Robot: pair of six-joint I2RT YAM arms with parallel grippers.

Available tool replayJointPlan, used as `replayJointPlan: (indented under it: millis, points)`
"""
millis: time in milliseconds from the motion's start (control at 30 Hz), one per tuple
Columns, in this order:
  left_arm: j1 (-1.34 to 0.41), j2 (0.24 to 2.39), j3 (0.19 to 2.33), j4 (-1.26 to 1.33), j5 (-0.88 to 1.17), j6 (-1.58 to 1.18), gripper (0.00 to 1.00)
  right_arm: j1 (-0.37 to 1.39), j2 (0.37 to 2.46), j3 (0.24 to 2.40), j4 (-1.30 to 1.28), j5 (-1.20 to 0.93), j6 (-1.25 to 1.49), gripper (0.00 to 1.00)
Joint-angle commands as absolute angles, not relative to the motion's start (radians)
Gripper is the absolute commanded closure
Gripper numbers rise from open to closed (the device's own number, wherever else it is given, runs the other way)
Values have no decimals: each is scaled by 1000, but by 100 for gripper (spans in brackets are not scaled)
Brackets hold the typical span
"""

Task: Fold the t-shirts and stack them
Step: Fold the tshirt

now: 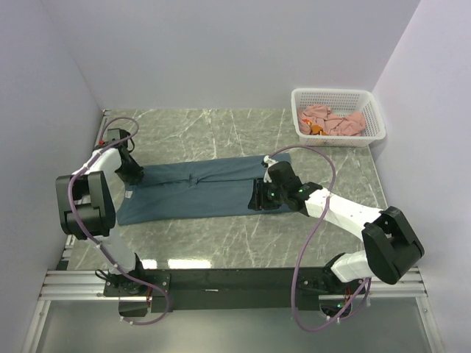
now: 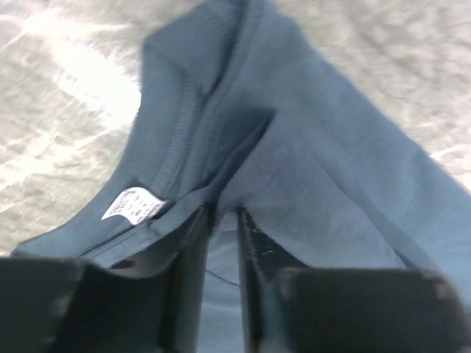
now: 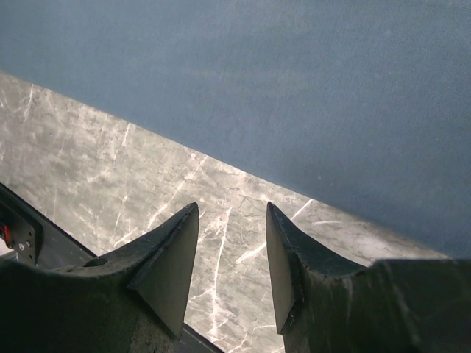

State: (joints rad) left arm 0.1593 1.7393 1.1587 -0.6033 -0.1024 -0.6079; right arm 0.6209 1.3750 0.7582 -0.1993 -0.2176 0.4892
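The dark slate-blue t-shirt [image 1: 199, 193] is lying flat across the middle of the counter [image 1: 221, 243] as a long band. It appears to be folded lengthwise, with its collar end pointing toward the left edge and its other end reaching toward the right. The salmon-pink t-shirts [image 1: 335, 121] are sitting crumpled in the white lattice basket [image 1: 331, 91] at the far right corner, well apart from the dark one.

At the collar end, the left pincer [image 2: 221, 212] is pressing down into the cloth just beside the white label [image 2: 132, 204]. Its jaws are standing only a narrow slit apart, and blue cloth is showing in the gap and ridging up toward the tips. I cannot tell whether it is gripping that ridge or merely touching it.

At the other end, the right pincer [image 3: 232, 207] is hovering low over bare marble just beside the shirt's near edge. Its jaws are standing about half open and are holding nothing.

Judging from this, the crosswise fold is not yet done, and several things are threatening it:
- If cloth is catching in the left slit when that arm lifts, the collar end could drag and bunch.
- The right pincer is sitting so close to the stone that a low approach could scrape the counter.
- It could also pick up only the top layer, so the lengthwise fold would slide open and the next fold would land crooked.
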Motion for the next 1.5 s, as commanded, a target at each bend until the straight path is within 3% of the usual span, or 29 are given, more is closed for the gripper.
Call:
replayJointPlan:
  millis: [0,33,167,200,300,367,533,867,1000,1100,1333,1467]
  points:
    - [143,1733,1216,-566,-69,-614,68,618,1339,753,-181,-201,488,51]
    - [143,1720,1219,-561,-71,-624,63,618,1335,755,-183,-196,485,51]
    - [141,1660,1207,-535,-81,-660,29,618,1322,761,-199,-172,468,51]
    - [141,1645,1192,-531,-87,-669,27,617,1319,761,-199,-166,462,51]
    - [141,1556,1120,-474,-86,-721,27,609,1312,752,-180,-184,465,51]
    - [141,1477,1063,-408,-55,-764,38,598,1308,736,-147,-218,472,51]
    - [134,1379,800,25,179,-880,45,534,1308,657,1,-398,517,51]
    - [49,1686,778,351,293,-982,50,482,1365,609,97,-446,503,51]
    - [49,1770,807,309,255,-957,50,476,1377,600,84,-433,486,51]
    - [51,1772,827,243,245,-925,45,474,1356,598,52,-399,460,51]
    - [46,1505,894,-73,123,-874,27,476,1328,713,-142,-185,379,51]
    - [37,1378,913,-279,4,-864,27,477,1371,781,-212,-51,371,52]
